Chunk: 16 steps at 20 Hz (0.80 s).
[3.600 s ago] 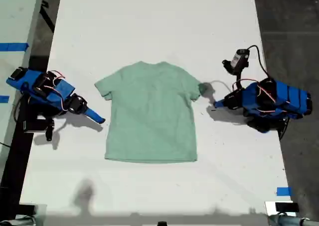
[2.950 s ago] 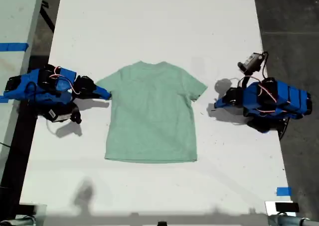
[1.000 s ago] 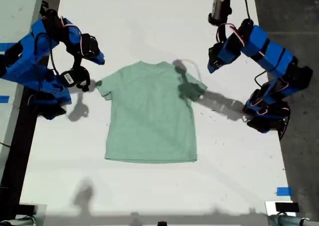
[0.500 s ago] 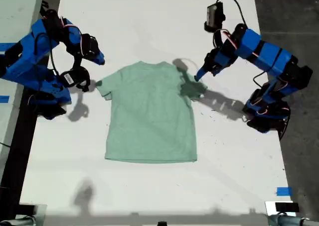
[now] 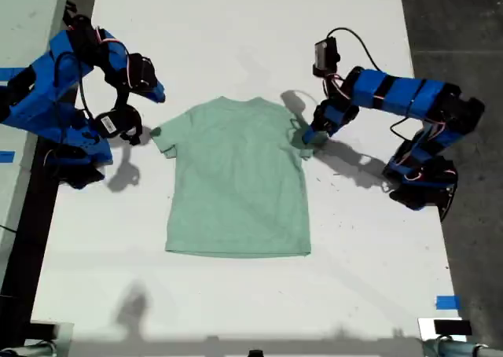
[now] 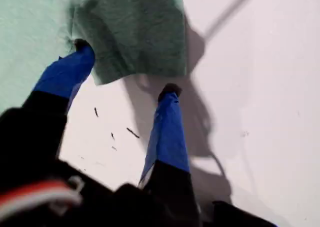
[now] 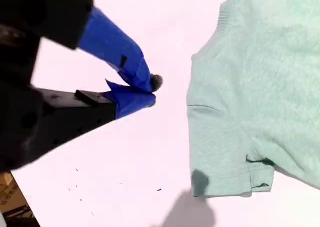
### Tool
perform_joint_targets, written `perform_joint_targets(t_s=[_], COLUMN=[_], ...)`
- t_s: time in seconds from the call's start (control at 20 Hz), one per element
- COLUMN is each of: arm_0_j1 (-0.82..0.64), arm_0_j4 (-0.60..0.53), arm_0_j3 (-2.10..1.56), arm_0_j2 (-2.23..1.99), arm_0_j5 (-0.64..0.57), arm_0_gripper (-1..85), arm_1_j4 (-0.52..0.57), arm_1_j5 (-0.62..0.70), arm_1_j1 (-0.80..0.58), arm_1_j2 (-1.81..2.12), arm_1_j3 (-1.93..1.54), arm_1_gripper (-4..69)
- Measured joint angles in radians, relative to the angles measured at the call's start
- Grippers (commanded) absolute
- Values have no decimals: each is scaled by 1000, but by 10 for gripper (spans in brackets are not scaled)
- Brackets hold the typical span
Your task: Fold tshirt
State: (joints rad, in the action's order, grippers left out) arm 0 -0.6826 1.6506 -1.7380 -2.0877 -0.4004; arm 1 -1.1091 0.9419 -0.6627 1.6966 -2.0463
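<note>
Spread wide, my first gripper (image 6: 125, 67) sits at the sleeve of the tshirt (image 5: 236, 180) on the exterior view's right, one blue finger (image 6: 67, 72) resting on the sleeve's edge and the other finger (image 6: 167, 124) on the bare white table (image 5: 236, 34) just beside the cloth; nothing is pinched between them. In the exterior view that arm reaches in from the right, its base near the table's right edge and its tip (image 5: 309, 134) down at the sleeve hem, throwing a dark shadow over the sleeve. My second gripper (image 7: 147, 89) has its fingers drawn together to a narrow point with only a sliver between the tips and nothing held, and it hangs over bare table, apart from the sleeve on the exterior view's left. In the exterior view it shows high at the left (image 5: 153, 90), just beyond the far corner of that sleeve. Flat and face up, the tshirt lies spread in the middle of the table, collar toward the far side, hem toward the near side, both short sleeves out to the sides. A few small dark specks dot the table near the sleeves.
</note>
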Motion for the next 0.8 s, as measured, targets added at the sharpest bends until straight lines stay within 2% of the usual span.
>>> perform_joint_targets(t_s=[0.15,0.35,0.4,0.5,0.55,0.8], arm_0_j1=[0,0,0,0,0,0], arm_0_j4=[0,0,0,0,0,0], arm_0_j3=[-3,-25,-28,-34,-34,-37], arm_0_j2=[0,2,2,2,2,2], arm_0_j5=[0,0,0,0,0,0], arm_0_gripper=[1,1,1,1,1,1], arm_1_j4=[61,35,15,15,20,5], arm_1_j5=[0,12,17,25,23,49], arm_1_j1=[0,-3,-8,-8,-8,-15], arm_1_j2=[-150,-256,-275,-291,-293,-298], arm_1_j3=[6,114,138,166,173,176], arm_1_gripper=[282,248,195,8,-12,-10])
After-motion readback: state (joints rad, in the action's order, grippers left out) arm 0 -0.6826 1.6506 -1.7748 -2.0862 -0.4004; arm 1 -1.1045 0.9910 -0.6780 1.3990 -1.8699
